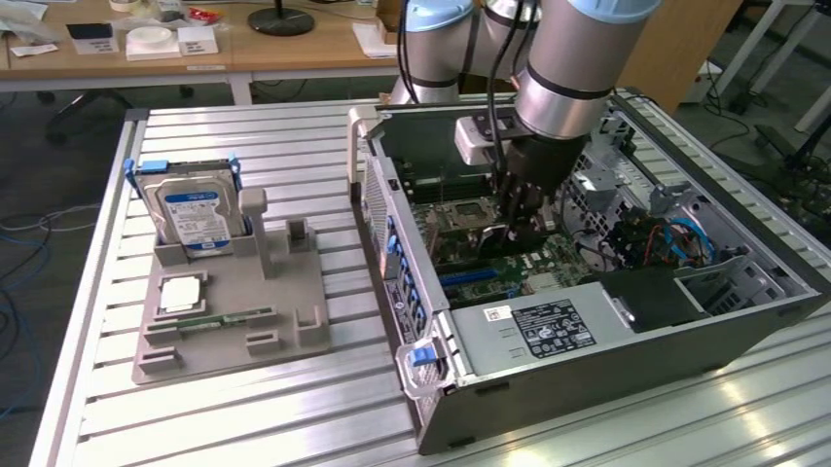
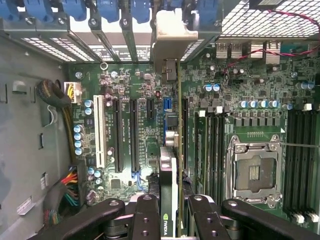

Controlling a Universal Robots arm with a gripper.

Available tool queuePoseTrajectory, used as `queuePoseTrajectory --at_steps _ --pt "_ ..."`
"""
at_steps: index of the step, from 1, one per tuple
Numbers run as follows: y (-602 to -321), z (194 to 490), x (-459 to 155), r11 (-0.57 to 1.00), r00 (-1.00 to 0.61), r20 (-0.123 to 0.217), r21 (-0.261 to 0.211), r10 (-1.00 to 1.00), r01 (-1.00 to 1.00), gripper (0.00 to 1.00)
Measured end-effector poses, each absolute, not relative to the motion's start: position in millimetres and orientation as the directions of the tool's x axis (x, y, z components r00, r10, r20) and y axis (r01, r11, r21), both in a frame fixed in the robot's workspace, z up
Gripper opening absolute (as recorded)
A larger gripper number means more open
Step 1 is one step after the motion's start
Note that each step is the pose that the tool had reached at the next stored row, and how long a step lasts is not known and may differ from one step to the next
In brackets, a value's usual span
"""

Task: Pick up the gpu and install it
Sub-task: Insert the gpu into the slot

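The gpu [image 2: 169,192] is seen edge-on in the wrist view: a black cooler face, a thin green board edge and a pale metal end bracket [image 2: 172,31] near the case's rear slot openings. My gripper [image 2: 173,221] is shut on it, with black fingers [image 2: 146,220] on both faces. The card hangs upright over the motherboard [image 2: 140,90], in line with a long slot beside the blue connector; I cannot tell whether it touches the slot. In the exterior view my gripper [image 1: 526,222] is down inside the open computer case [image 1: 649,336], over the motherboard, with the card mostly hidden behind it.
Black expansion slots [image 2: 120,135] and a white one lie beside the card, the CPU socket [image 2: 255,172] and memory slots on its other side. A grey fixture [image 1: 228,311] at the exterior view's left holds a hard drive [image 1: 195,209] and a memory stick [image 1: 229,318]. The power supply [image 1: 546,326] fills the case's near corner.
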State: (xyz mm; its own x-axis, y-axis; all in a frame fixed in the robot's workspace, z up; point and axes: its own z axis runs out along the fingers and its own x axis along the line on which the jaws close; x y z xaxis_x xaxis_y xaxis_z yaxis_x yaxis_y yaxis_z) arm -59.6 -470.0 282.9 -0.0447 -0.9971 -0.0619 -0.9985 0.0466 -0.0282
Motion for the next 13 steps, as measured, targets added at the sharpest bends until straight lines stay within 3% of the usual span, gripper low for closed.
queuePoseTrajectory --at_steps 13 --pt "-470.0 280.0 -62.1 0.047 -0.045 -0.062 -0.022 -0.997 -0.999 0.27"
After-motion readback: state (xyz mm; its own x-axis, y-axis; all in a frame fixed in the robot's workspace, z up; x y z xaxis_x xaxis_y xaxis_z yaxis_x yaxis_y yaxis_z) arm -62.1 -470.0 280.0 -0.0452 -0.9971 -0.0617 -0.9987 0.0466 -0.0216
